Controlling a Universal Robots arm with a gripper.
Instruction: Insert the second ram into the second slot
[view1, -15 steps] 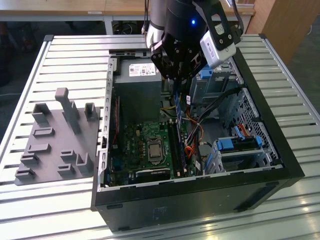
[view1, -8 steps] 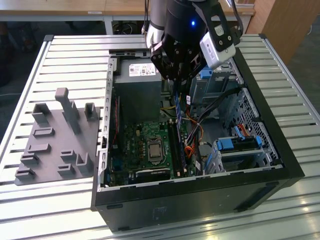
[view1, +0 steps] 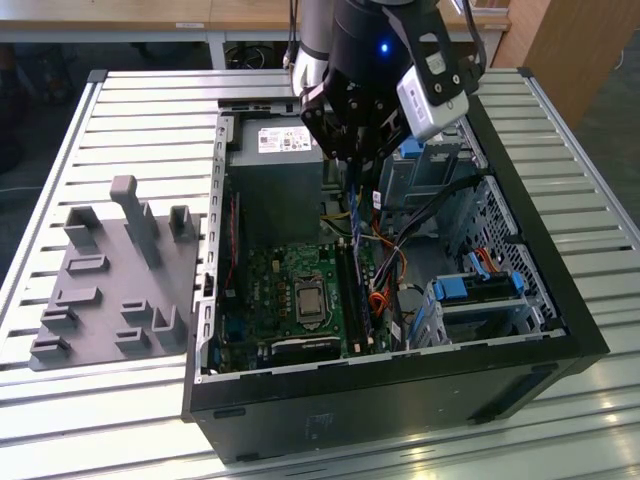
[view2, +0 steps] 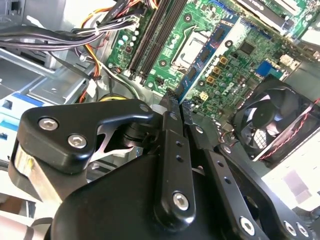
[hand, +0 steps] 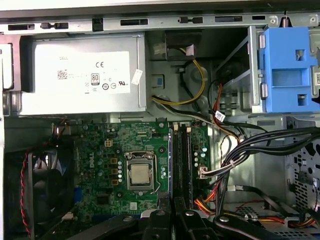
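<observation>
Slatted table (view1: 150, 120), open computer case (view1: 400, 385): gripper (view2: 176, 104) clenched on second ram (view2: 206, 54) (hanging over motherboard (hand: 100, 150)).

Ribbed metal worktable (view1: 120, 110); wooden desk (view1: 150, 12) behind; wood panel (view1: 580, 50) at exterior view's right; grey floor (view1: 625, 150).

Anchor on the processor socket (view1: 308, 300): memory slots (view1: 358, 290) sit just to the exterior view's right of it and the drive cage (view1: 478, 292) well beyond. The power supply (view1: 280, 175) is behind it, the fixture tray (view1: 110, 280) far to the exterior view's left. The second ram (view1: 354, 215) hangs above, in the gripper (view1: 352, 172).
</observation>
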